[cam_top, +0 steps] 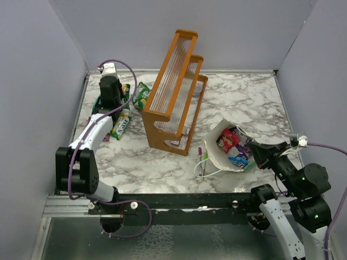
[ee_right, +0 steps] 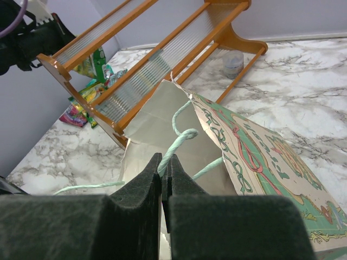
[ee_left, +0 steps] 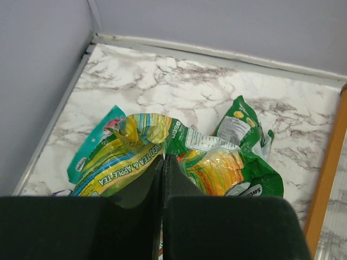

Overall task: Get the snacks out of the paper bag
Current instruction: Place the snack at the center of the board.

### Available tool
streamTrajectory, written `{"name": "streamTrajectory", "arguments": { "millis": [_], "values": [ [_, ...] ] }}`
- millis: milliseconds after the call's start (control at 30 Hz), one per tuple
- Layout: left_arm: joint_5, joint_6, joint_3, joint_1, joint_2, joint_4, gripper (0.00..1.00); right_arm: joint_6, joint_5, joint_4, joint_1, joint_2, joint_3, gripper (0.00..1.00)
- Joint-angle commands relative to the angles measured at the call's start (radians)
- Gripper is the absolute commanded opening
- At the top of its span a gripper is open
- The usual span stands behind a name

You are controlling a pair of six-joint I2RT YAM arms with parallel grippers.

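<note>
The bag point(cam_top: 216, 149) is standing open at the right of the table point(cam_top: 244, 97), and red, magenta and blue snacks point(cam_top: 232, 143) are being held inside it. Its cord handle point(ee_right: 181, 135) is being pinched by the right gripper point(ee_right: 162, 158), fingers pressed together. The left gripper point(ee_left: 163, 158) is being held at the far left, fingers meeting, just above green, yellow and teal packets point(ee_left: 124, 157) lying on the marble beside the rack point(cam_top: 173, 92); a green and yellow packet is being gripped. Two pens point(cam_top: 201, 160) are lying just beside the bag.
</note>
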Motion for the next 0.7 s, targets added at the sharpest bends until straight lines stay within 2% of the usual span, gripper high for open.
{"name": "streamTrajectory", "arguments": {
  "millis": [0,100,200,267,400,533,667],
  "values": [
    [0.076,-0.054,0.08,0.006,0.075,-0.037,0.0,0.011,0.006,0.008,0.003,-0.009,-0.005,0.02],
    [0.105,-0.053,0.124,0.007,0.117,-0.093,0.01,0.011,0.004,0.007,0.003,-0.01,-0.005,0.02],
    [0.098,-0.067,0.193,0.009,0.14,-0.196,0.33,0.01,0.004,0.006,0.003,-0.012,-0.004,0.02],
    [0.091,-0.071,0.204,0.009,0.124,-0.217,0.44,0.01,0.004,0.006,0.003,-0.012,-0.004,0.02],
    [0.076,-0.072,0.159,0.009,0.032,-0.182,0.51,0.011,0.003,0.006,0.003,-0.014,-0.005,0.02],
    [0.094,-0.071,0.097,0.005,-0.093,-0.116,0.53,0.011,0.006,0.009,0.003,-0.016,-0.009,0.02],
    [0.184,-0.125,0.068,-0.004,-0.207,-0.102,0.54,0.01,0.001,0.008,0.003,-0.011,-0.009,0.02]
  ]
}}
